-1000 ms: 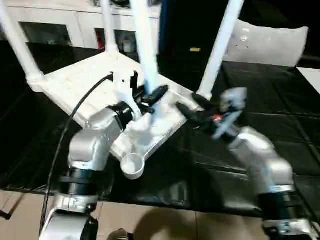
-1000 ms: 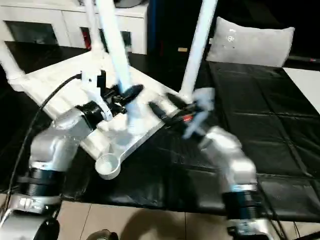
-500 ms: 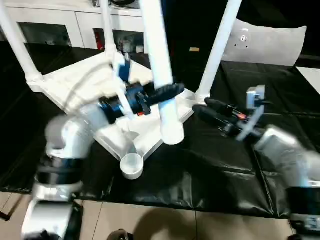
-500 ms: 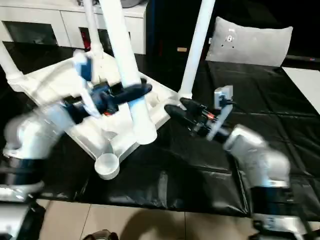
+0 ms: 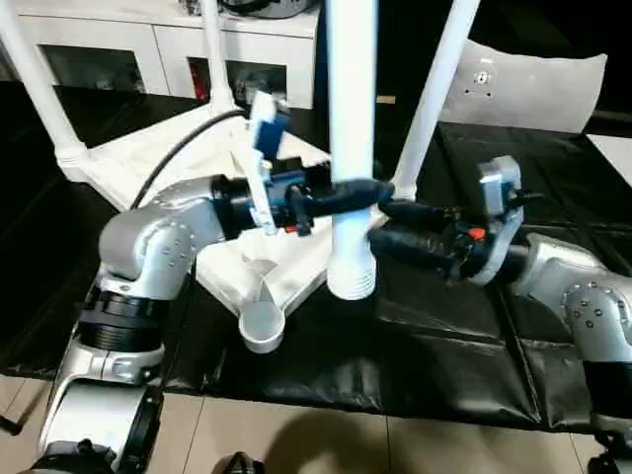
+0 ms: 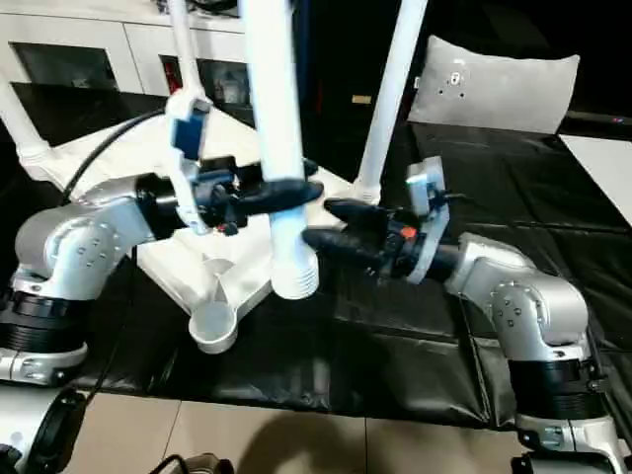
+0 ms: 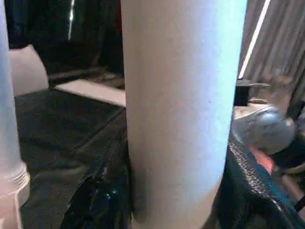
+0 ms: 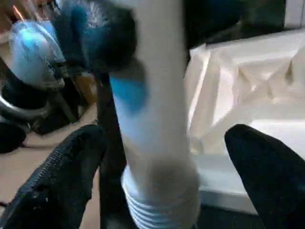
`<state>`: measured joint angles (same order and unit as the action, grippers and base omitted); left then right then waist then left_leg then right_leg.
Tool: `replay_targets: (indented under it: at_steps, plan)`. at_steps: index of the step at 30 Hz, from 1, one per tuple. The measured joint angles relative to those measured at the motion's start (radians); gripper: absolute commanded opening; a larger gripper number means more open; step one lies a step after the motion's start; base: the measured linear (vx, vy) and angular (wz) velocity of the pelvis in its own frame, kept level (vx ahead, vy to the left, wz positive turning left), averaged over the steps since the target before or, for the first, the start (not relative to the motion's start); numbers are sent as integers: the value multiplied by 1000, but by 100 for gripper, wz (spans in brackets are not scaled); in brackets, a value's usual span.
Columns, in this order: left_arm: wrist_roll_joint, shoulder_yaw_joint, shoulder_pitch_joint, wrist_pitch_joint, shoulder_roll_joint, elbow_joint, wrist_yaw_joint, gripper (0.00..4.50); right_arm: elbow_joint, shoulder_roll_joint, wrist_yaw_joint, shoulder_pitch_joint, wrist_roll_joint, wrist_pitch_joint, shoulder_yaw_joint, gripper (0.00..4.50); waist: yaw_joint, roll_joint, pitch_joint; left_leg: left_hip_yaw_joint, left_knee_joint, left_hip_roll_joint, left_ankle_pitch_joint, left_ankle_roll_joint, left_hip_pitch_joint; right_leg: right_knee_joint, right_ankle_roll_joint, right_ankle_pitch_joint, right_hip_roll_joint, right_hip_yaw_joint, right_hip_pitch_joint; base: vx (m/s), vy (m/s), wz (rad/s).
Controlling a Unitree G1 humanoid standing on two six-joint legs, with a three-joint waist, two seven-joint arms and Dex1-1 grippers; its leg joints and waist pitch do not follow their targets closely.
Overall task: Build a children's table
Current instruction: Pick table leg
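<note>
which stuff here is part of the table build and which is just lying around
Part of the job:
- tabletop, upside down
- three fitted legs
- fourth leg, held by the left end effector
- empty socket

Lying about:
- cabinet
- grey pillow
- black mat

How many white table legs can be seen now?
4. Three stand in the upturned tabletop: far-left corner, back corner, right corner. The fourth is held upright by the left gripper.
</note>
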<state>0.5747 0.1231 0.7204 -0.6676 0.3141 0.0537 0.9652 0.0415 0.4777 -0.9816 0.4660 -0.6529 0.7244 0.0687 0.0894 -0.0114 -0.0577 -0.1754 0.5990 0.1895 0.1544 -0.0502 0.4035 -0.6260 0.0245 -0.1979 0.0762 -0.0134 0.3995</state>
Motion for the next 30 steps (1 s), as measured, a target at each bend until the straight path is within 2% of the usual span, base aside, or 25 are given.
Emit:
replay_targets:
  at_steps: [5, 7, 9, 12, 15, 16, 19, 21, 24, 26, 28, 29, 30]
  plan:
    - [-63, 45, 1, 22, -4, 0, -35, 191, -14, -29, 47, 24, 59, 5, 46, 450, 0, 0, 0, 0, 0, 0, 0, 0, 0, 0, 0, 0, 0, 0, 0, 0, 0, 0]
    - [-73, 53, 1, 27, -9, -1, -38, 191, -15, -34, 54, 30, 62, 4, 50, 420, 1, 0, 0, 0, 0, 0, 0, 0, 0, 0, 0, 0, 0, 0, 0, 0, 0, 0]
    - [-79, 53, 1, 36, -12, -1, -43, 191, -15, -36, 55, 37, 62, 3, 53, 420, 1, 0, 0, 0, 0, 0, 0, 0, 0, 0, 0, 0, 0, 0, 0, 0, 0, 0]
    - [-82, 54, 1, 43, -22, -1, -54, 191, -17, -43, 54, 41, 62, -8, 53, 379, 1, 0, 0, 0, 0, 0, 0, 0, 0, 0, 0, 0, 0, 0, 0, 0, 0, 0]
    - [-84, 56, 1, 43, -29, -2, -53, 191, -24, -53, 55, 41, 67, -10, 56, 369, 1, 0, 0, 0, 0, 0, 0, 0, 0, 0, 0, 0, 0, 0, 0, 0, 0, 0]
    - [-84, 59, 1, 43, -30, -4, -53, 191, -28, -55, 55, 41, 70, -10, 56, 340, 1, 0, 0, 0, 0, 0, 0, 0, 0, 0, 0, 0, 0, 0, 0, 0, 0, 0]
    - [-81, 60, 1, 43, -32, -15, -49, 191, -31, -55, 55, 41, 71, -10, 56, 328, 1, 0, 0, 0, 0, 0, 0, 0, 0, 0, 0, 0, 0, 0, 0, 0, 0, 0]
    - [-78, 60, 1, 43, -36, -21, -45, 191, -37, -55, 54, 41, 71, -10, 56, 298, 1, 0, 0, 0, 0, 0, 0, 0, 0, 0, 0, 0, 0, 0, 0, 0, 0, 0]
    - [-77, 60, 1, 42, -38, -25, -40, 191, -45, -57, 47, 41, 70, -10, 57, 279, 1, 0, 0, 0, 0, 0, 0, 0, 0, -1, 0, 0, 0, 0, 0, 0, 0, 0]
    - [-77, 59, 1, 41, -38, -25, -40, 191, -45, -59, 43, 41, 70, -10, 57, 246, 1, 0, 0, 0, 0, 0, 0, 0, 0, -1, 0, 0, 0, 0, 0, 0, 0, 0]
    - [-76, 58, 1, 38, -38, -25, -40, 191, -45, -60, 39, 41, 70, -10, 58, 246, 1, 0, 0, 0, 0, 0, 0, 0, 0, -1, 0, 0, 0, 0, 0, 0, 0, 0]
    - [-75, 58, 1, 33, -39, -25, -41, 191, -44, -61, 35, 41, 71, -10, 59, 227, 1, 0, 0, 0, 0, 0, 0, 0, 0, -1, 0, 0, 0, 0, 0, 0, 0, 0]
    - [-75, 58, 1, 32, -39, -25, -41, 191, -44, -61, 34, 41, 71, -10, 60, 227, 1, 0, 0, 0, 0, 0, 0, 0, 0, -1, 0, 0, 0, 0, 0, 0, 0, 0]
